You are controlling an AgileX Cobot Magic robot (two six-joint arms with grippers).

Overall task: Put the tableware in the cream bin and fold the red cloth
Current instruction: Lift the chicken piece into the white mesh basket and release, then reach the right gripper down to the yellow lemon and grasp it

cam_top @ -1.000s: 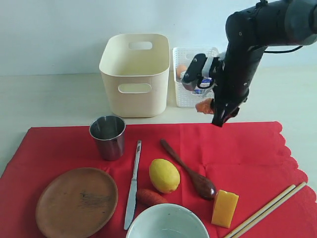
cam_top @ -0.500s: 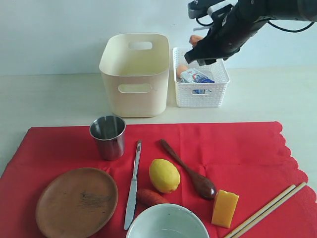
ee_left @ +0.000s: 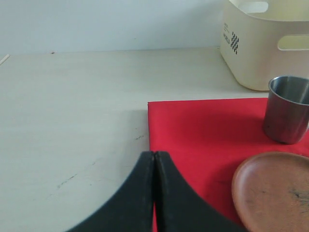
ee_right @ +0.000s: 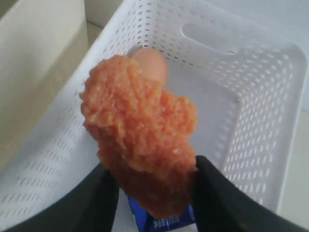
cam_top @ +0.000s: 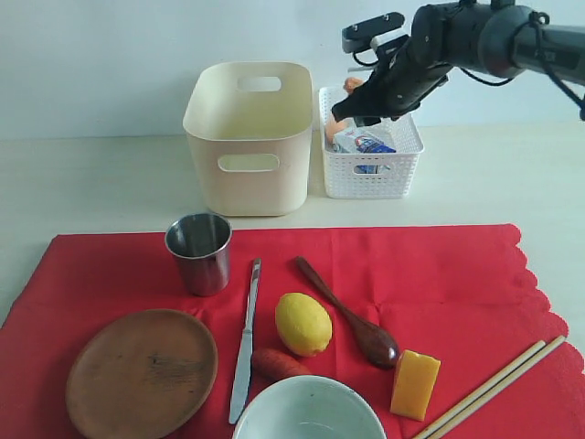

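Note:
The red cloth [cam_top: 439, 274] carries the steel cup [cam_top: 198, 252], brown plate [cam_top: 142, 370], knife [cam_top: 245, 343], dark spoon [cam_top: 347, 313], pale bowl [cam_top: 308, 412] and chopsticks [cam_top: 494, 386]. Behind it stands the cream bin [cam_top: 249, 137]. My right gripper [cam_top: 358, 93] hangs over the white lattice basket [cam_top: 370, 169], shut on an orange crumbly food piece [ee_right: 140, 135]. My left gripper [ee_left: 154, 159] is shut with nothing in it, well above the cloth's [ee_left: 203, 130] edge, near the cup [ee_left: 287, 108] and plate [ee_left: 273, 191]; it is outside the exterior view.
A lemon [cam_top: 303, 323], carrot [cam_top: 276, 364] and cheese block [cam_top: 415, 384] lie among the tableware. The basket [ee_right: 260, 96] holds a blue-and-white milk carton [cam_top: 364, 142] and an egg [ee_right: 149, 63]. Bare pale table lies left of the cloth.
My right arm has risen from the cloth's far edge to above the white basket, carrying the orange piece. Everything on the cloth stays where it was.

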